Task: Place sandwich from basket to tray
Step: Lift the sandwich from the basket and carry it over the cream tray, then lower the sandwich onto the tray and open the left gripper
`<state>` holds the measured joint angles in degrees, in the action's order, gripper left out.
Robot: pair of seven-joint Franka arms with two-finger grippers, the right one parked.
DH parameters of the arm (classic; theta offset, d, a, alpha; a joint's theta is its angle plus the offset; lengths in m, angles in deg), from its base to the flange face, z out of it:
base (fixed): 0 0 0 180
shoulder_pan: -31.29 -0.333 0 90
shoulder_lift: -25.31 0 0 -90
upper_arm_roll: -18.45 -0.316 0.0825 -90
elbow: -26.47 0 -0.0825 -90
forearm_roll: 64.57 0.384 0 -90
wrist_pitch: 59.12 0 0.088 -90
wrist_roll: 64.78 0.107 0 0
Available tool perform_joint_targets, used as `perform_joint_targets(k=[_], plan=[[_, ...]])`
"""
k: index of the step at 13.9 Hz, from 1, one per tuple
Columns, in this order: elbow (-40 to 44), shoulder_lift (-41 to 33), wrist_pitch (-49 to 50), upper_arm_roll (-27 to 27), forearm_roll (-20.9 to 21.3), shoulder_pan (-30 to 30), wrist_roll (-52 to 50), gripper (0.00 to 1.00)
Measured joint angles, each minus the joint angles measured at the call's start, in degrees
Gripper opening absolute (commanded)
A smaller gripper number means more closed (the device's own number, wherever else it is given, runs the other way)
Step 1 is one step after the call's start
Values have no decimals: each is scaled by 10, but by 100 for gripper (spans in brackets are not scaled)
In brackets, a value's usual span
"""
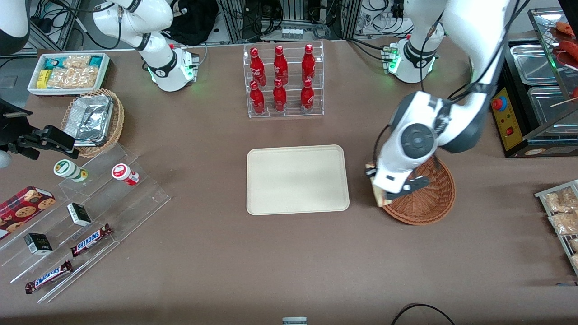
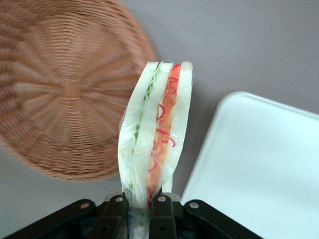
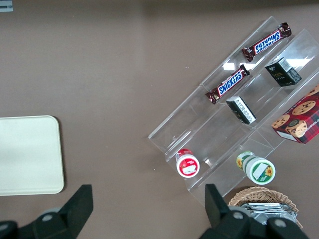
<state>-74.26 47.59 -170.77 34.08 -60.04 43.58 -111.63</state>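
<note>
My left gripper (image 2: 138, 209) is shut on the clear-wrapped sandwich (image 2: 155, 130), pinching its wrapped end so its red and green layers show edge-on. In the front view the gripper (image 1: 381, 192) hangs above the strip of table between the reddish-brown wicker basket (image 1: 431, 203) and the cream tray (image 1: 296, 179), over the basket's rim, with the sandwich (image 1: 377, 195) showing as a pale edge under the wrist. The basket (image 2: 60, 94) looks empty. The tray (image 2: 259, 164) lies bare beside it.
A clear rack of red bottles (image 1: 282, 81) stands farther from the front camera than the tray. Toward the parked arm's end are a tan basket with foil containers (image 1: 92, 118), a white snack bin (image 1: 68, 72) and acrylic steps with snacks (image 1: 81, 221). A food warmer (image 1: 537, 90) stands at the working arm's end.
</note>
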Motion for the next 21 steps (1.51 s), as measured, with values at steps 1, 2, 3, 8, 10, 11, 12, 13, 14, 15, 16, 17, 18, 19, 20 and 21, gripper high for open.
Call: perform_joint_targets(k=[1,2,3,8,10,11,12,13,14,15,16,17,18,19,20,21], plan=[[23,25,-2,0,0,20,0,4],[49,52,-3,0,0,40,-1,4],[76,79,-4,1,0,59,-8,4],[186,169,-6,0,2,139,-81,4],[213,191,-6,0,4,166,-113,4],[222,199,-6,-1,7,177,-123,4],[229,205,-6,-1,14,187,-135,4],[232,209,-6,-1,23,196,-149,4],[233,211,-6,-1,33,204,-162,4],[233,213,-5,-1,42,212,-174,5],[233,215,-5,-1,50,218,-184,5],[233,217,-5,-1,53,223,-189,5],[233,218,-5,-1,54,225,-191,6],[233,219,-5,-1,54,226,-191,7],[232,219,-5,-1,54,227,-192,8],[232,221,-5,-1,55,228,-192,12]])
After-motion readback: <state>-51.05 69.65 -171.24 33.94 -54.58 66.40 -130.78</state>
